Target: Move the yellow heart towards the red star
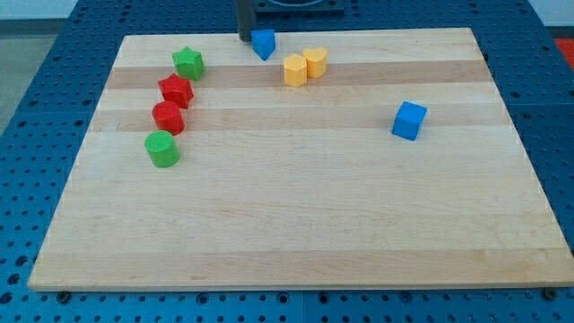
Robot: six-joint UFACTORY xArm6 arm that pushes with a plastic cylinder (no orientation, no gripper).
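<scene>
The yellow heart (316, 61) lies near the top middle of the wooden board, touching a second yellow block (295, 70) on its left. The red star (176, 91) lies at the upper left, in a column of blocks. My tip (244, 39) is at the board's top edge, right beside the left side of a small blue block (263, 43). The tip is up and to the left of the yellow heart, with a gap between them, and to the upper right of the red star.
A green star (188, 63) lies just above the red star. A round red block (168, 117) and a round green block (162, 149) lie below it. A blue cube (409, 120) sits at the right. The board (296, 224) rests on a blue perforated table.
</scene>
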